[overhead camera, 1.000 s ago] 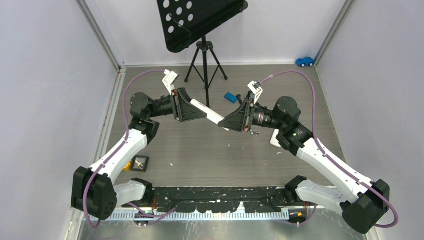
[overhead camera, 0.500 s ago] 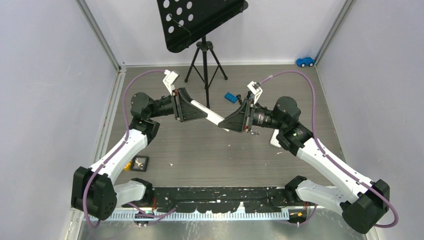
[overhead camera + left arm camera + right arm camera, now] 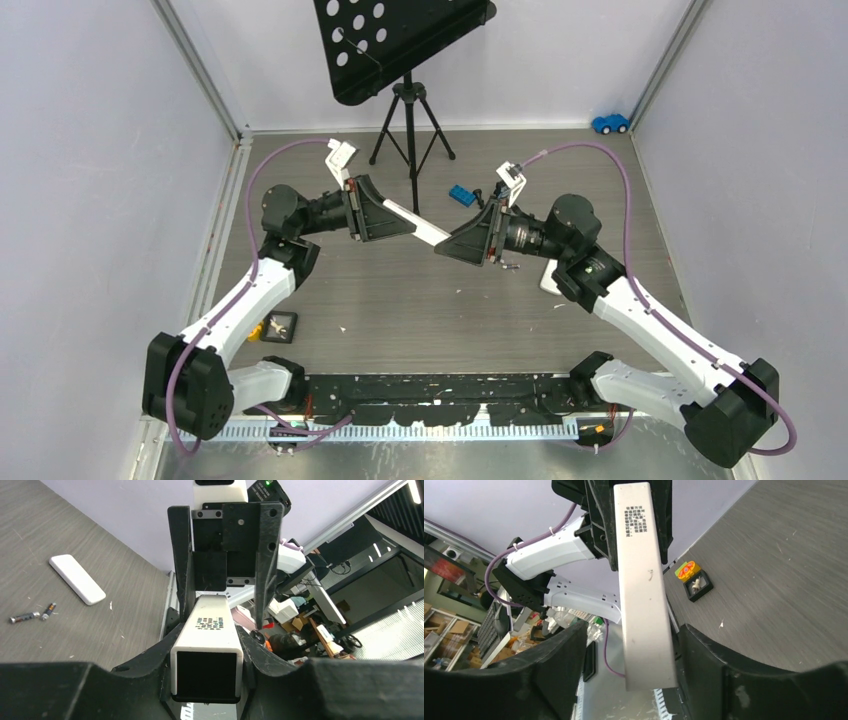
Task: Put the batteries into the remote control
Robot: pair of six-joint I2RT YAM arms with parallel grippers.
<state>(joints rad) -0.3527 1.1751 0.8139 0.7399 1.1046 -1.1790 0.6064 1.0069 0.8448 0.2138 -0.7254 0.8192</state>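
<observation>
**Drop risk, mid-air hold**

Left gripper (image 3: 207, 650): pinched on left end of remote (image 3: 422, 228), aloft between both arms. Right gripper (image 3: 631, 630): jaws spread loosely round right end. Batteries (image 3: 25, 616): on table (image 3: 400, 300), below right wrist. Hazard: one-ended pinch slipping, remote tilting, falling.

A black perforated music stand (image 3: 400, 40) on a tripod (image 3: 410, 125) stands at the far middle of the grey wood-grain table (image 3: 400, 300), and a blue brick (image 3: 461, 195) lies just right of the tripod's feet. A blue toy car (image 3: 610, 123) sits in the far right corner. A small black tray (image 3: 282, 323) lies near the left edge, an orange-and-yellow piece (image 3: 256, 328) against its side.
</observation>
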